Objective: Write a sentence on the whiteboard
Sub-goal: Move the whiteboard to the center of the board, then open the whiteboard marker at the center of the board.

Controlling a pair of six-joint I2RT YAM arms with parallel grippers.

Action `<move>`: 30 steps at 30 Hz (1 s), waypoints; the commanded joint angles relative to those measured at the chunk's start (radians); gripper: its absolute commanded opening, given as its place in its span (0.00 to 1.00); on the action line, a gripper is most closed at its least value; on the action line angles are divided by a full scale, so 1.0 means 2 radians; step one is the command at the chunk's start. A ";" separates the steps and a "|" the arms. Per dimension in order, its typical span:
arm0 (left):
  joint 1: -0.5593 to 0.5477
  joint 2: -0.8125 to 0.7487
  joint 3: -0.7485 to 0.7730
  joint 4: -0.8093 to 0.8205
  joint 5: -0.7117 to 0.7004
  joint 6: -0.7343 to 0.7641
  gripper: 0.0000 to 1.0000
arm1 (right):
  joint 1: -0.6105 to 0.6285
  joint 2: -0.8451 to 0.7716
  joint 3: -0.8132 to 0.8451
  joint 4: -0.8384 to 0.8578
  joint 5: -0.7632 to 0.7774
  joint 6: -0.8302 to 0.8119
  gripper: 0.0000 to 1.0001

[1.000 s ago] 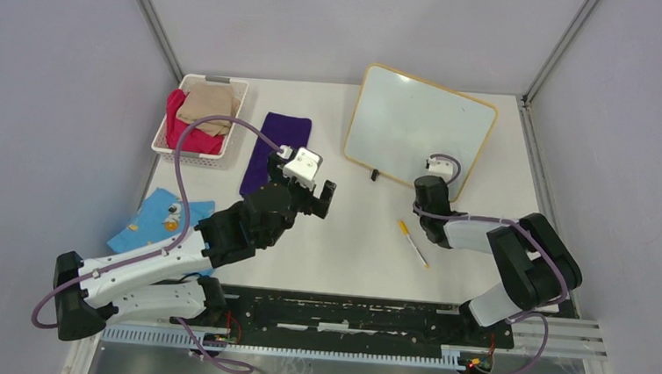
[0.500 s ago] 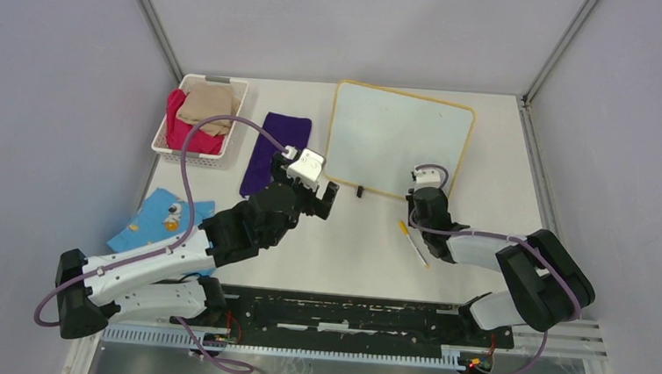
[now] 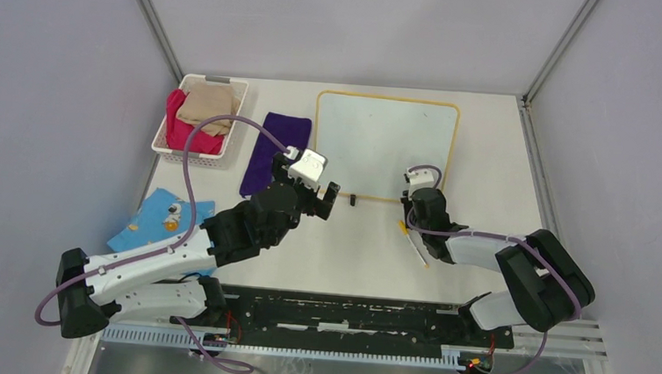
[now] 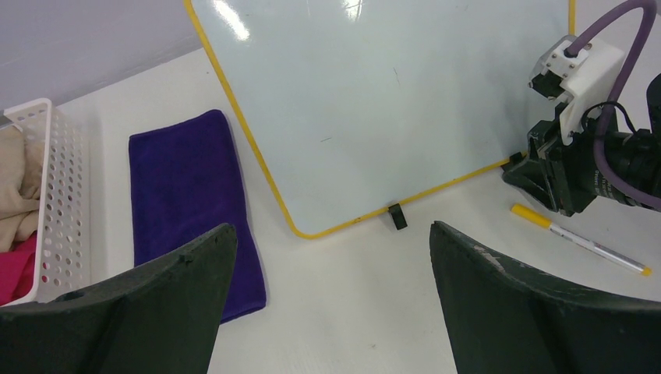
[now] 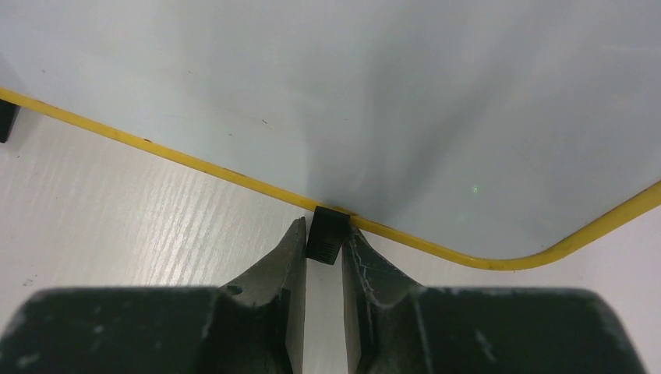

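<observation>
The whiteboard (image 3: 383, 142), white with a thin yellow frame, stands tilted back at the back middle of the table. Its face (image 4: 374, 101) is blank, so the sentence is not in view. My right gripper (image 3: 407, 201) sits at the board's near right corner. Its fingers are shut on one small black foot (image 5: 327, 234) of the whiteboard (image 5: 351, 93). My left gripper (image 3: 327, 195) hovers wide open just left of the board's other foot (image 4: 397, 216), holding nothing. A pen with a yellow cap (image 3: 413, 241) lies on the table beside the right gripper.
A purple cloth (image 3: 275, 152) lies left of the board. A white basket (image 3: 216, 80) with red and tan cloths stands at the back left. A blue patterned cloth (image 3: 160, 219) lies near the left arm. Walls close in both sides.
The whiteboard has slid left and turned square to the table, drawn by my right gripper on its foot. The right arm moved left and nearer. The left arm barely moved.
</observation>
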 commanded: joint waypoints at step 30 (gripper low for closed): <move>0.000 -0.008 0.024 0.005 0.012 0.003 1.00 | 0.008 -0.233 -0.095 -0.137 -0.068 0.027 0.64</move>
